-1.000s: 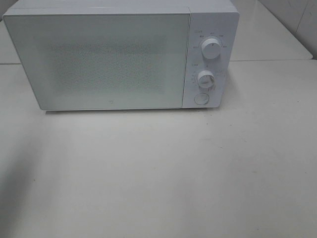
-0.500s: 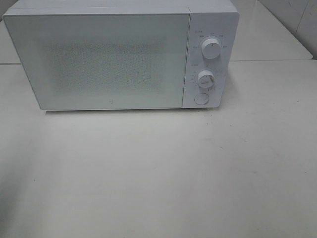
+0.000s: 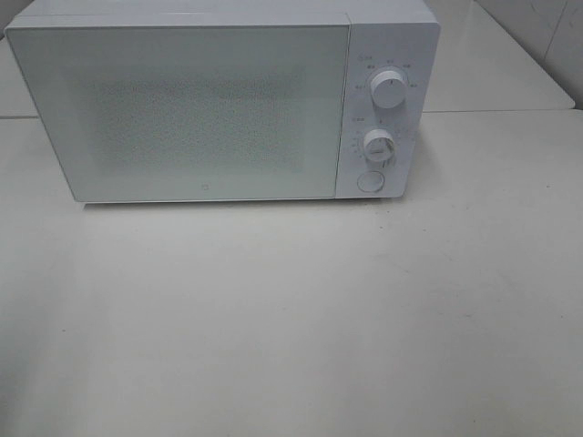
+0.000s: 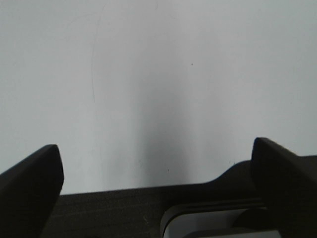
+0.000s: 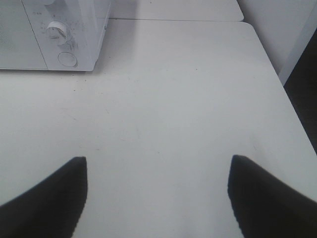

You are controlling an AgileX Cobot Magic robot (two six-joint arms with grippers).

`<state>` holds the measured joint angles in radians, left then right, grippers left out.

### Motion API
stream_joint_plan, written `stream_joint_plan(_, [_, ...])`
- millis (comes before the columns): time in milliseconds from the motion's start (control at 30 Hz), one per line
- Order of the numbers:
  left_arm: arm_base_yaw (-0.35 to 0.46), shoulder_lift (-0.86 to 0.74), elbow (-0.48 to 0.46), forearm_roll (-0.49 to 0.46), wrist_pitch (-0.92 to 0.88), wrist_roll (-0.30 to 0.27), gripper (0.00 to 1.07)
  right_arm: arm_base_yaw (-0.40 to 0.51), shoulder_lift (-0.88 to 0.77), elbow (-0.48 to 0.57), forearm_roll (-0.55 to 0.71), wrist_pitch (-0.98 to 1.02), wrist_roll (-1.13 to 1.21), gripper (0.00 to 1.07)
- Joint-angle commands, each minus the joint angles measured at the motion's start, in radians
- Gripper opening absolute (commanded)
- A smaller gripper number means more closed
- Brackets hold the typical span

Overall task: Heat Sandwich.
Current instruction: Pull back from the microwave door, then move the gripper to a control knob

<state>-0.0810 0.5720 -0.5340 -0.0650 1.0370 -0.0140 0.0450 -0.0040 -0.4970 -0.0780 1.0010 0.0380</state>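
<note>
A white microwave (image 3: 209, 109) stands at the back of the table with its door (image 3: 182, 114) shut. Two knobs (image 3: 388, 91) and a round button (image 3: 369, 180) are on its right panel. The sandwich and its pink plate are out of view; through the frosted door I cannot tell what is inside. Neither gripper shows in the exterior high view. My left gripper (image 4: 156, 163) is open and empty over bare white table. My right gripper (image 5: 157, 178) is open and empty, with the microwave's panel corner (image 5: 64, 44) ahead of it in the right wrist view.
The white table (image 3: 301, 319) stretches in front of the microwave. Its right edge (image 5: 287, 99) shows in the right wrist view, with a dark drop beyond. A second white surface (image 3: 492, 64) lies behind at the right.
The lower knob's pointer has turned slightly between the frames. The shadow at the left edge of the table has faded.
</note>
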Motion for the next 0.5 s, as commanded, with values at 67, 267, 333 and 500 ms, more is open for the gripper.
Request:
stream_joint_plan(67, [0.001,-0.051,0.016,0.007,0.035,-0.003,0.98,-0.005,-0.029,0.000,0.003,-0.006,-0.005,0.75])
stream_joint_plan(267, [0.001,-0.122,0.016,0.007,0.034,-0.003,0.98,-0.005,-0.029,0.000,0.003,-0.006,-0.003,0.75])
stream_joint_plan(333, [0.001,-0.153,0.016,0.007,0.034,-0.003,0.98,-0.005,-0.029,0.000,0.003,-0.006,-0.003,0.75])
stream_joint_plan(500, [0.001,-0.261,0.016,0.007,0.034,-0.003,0.98,-0.005,-0.029,0.000,0.003,-0.006,-0.003,0.75])
